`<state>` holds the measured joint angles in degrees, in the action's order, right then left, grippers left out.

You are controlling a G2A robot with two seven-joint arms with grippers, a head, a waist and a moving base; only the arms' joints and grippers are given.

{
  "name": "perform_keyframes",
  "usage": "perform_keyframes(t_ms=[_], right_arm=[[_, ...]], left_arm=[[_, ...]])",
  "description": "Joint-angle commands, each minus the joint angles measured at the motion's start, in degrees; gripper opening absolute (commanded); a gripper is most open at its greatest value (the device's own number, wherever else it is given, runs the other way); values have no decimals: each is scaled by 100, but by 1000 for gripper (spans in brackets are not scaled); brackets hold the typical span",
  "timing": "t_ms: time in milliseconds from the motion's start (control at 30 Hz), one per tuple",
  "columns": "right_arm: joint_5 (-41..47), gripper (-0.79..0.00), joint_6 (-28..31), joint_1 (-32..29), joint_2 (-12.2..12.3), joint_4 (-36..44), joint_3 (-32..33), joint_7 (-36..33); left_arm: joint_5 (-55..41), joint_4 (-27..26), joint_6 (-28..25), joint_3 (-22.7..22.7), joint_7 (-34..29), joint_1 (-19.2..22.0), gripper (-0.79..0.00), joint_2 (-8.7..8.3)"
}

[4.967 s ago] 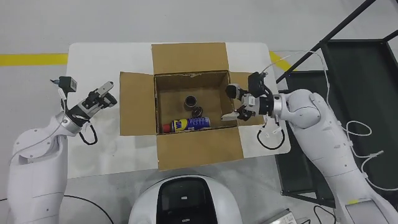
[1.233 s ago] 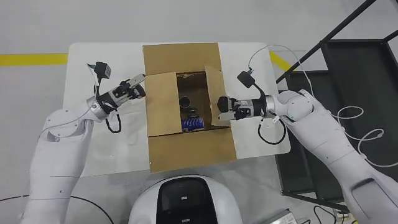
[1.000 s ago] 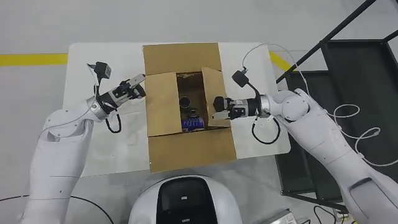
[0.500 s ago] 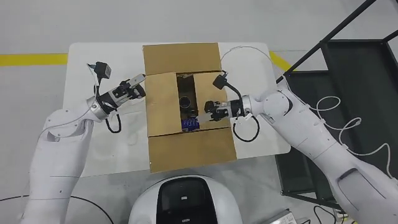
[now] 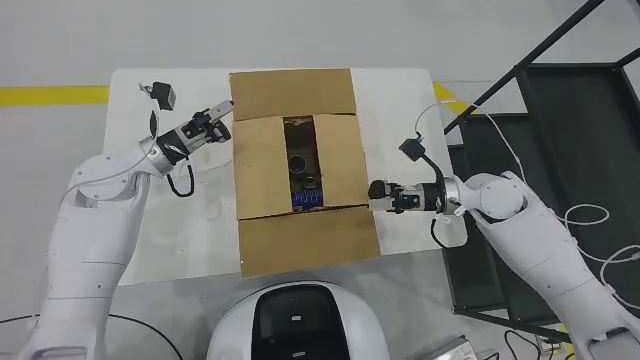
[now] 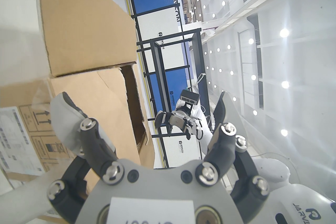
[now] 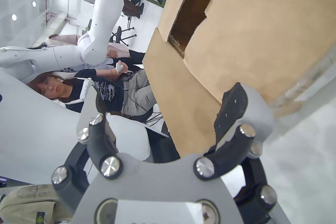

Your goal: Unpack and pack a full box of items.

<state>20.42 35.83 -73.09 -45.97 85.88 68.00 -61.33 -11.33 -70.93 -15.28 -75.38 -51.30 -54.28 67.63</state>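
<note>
Top view puts the box [image 5: 262, 175] in the middle of the table [image 5: 150, 230], its two side flaps folded inward with a narrow gap [image 5: 303, 150] between them, where a dark round tin [image 5: 300, 165] and a blue can [image 5: 307, 199] show. The far flap [image 5: 292, 92] and the near flap [image 5: 310, 240] lie spread outward, each with its long axis running across from arm to arm. The left gripper [image 5: 213, 120] sits with fingers spread just beside the box's far-left corner, so it is nearer the far flap. The right gripper [image 5: 380, 191], also spread and holding nothing, sits just beside the right wall close to the near corner. Closing likely turns on the near flap, which lies toward the robot from that gripper.
</note>
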Motion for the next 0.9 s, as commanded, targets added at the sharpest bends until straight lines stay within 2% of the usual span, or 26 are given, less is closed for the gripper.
perform_keyframes(t_ms=[0, 167, 367, 767, 867], right_arm=[[-1, 0, -6, -339, 59, 35, 242, 58], [-398, 0, -376, -850, 129, 173, 497, 327], [-521, 0, -645, -896, 107, 314, 332, 228], [-517, 0, -667, -905, 105, 319, 322, 245], [-460, 0, -755, -952, 87, 369, 247, 256]], left_arm=[[39, 421, -49, 136, 39, 347, 0, 34], [29, 1371, -233, 452, 161, 997, 0, 143], [-60, 2392, -357, 772, 364, 1555, 0, 293], [-40, 2379, -346, 778, 387, 1539, 0, 292], [345, 2201, -196, 827, 715, 1468, 0, 275]])
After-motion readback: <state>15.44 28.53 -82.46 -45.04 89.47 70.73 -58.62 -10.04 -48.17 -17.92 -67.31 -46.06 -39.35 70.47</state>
